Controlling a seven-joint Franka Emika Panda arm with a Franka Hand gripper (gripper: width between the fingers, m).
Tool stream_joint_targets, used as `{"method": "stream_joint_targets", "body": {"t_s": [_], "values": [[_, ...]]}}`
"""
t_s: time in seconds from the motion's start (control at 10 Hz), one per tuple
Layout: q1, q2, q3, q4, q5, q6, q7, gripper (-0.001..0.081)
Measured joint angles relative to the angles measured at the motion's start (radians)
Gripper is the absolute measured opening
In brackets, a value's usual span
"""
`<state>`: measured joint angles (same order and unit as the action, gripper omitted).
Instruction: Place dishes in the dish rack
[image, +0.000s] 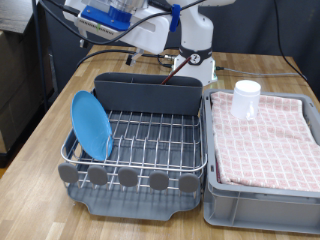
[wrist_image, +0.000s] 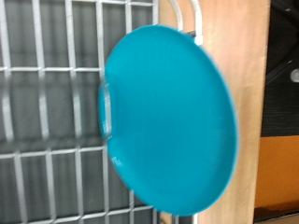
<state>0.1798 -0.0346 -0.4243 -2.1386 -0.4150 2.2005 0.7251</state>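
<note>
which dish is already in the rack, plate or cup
The light-blue plate: it stands on edge in the dish rack. The white cup sits on the pink checked cloth in the grey crate.

The plate (image: 92, 124) stands upright in the dish rack (image: 140, 160); cup (image: 246, 98) on the checked cloth (image: 265, 140).

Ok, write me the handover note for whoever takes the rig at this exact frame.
Gripper: open; the arm is above the rack's far end.
Light-blue plate: standing on edge in the dish rack, at the exterior view's left. Done.
White cup: on the pink checked cloth in the grey crate. Not yet racked.
Wooden spoon: seems to stand in the utensil trough, partly hidden.
</note>
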Motion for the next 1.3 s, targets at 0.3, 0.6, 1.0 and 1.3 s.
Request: {"method": "stream_joint_targets", "body": {"t_s": [0.3,0.6,1.0,1.3], "values": [[0.039,-0.049,0.053,0.02,0.07,-0.164,-0.019,0.0803],[0.071,-0.108,0.109,-0.015,0.111,-0.207,0.03,0.0803],[0.1,-0.196,0.193,-0.124,0.131,-0.164,0.209,0.0803],[0.123,-0.257,0.254,-0.2,0.148,-0.154,0.291,0.0803]]}}
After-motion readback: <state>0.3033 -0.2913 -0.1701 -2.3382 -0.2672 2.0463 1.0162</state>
